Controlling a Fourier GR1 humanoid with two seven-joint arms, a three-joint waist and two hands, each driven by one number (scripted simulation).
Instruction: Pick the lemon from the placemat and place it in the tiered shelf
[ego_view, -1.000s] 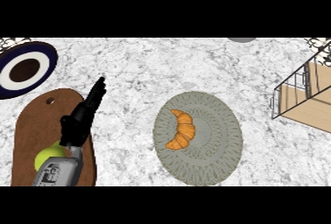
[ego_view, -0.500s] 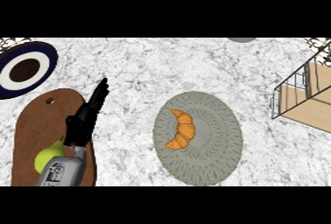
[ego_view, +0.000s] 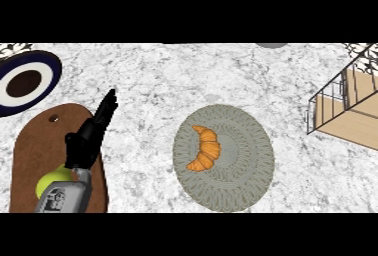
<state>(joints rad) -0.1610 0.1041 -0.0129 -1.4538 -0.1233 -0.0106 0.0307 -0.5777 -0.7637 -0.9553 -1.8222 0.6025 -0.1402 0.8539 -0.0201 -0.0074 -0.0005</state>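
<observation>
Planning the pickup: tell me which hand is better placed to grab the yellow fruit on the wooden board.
Left. The left hand lies open over the wooden board, its forearm crossing the yellow fruit; the right hand is out of view.

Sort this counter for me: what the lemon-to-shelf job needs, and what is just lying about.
For the job: lemon, lying on the wooden board, not on the placemat; tiered shelf; left hand, open over the board.
Lying about: croissant on the placemat; the placemat itself; the wooden board; dark-rimmed plate.
</observation>
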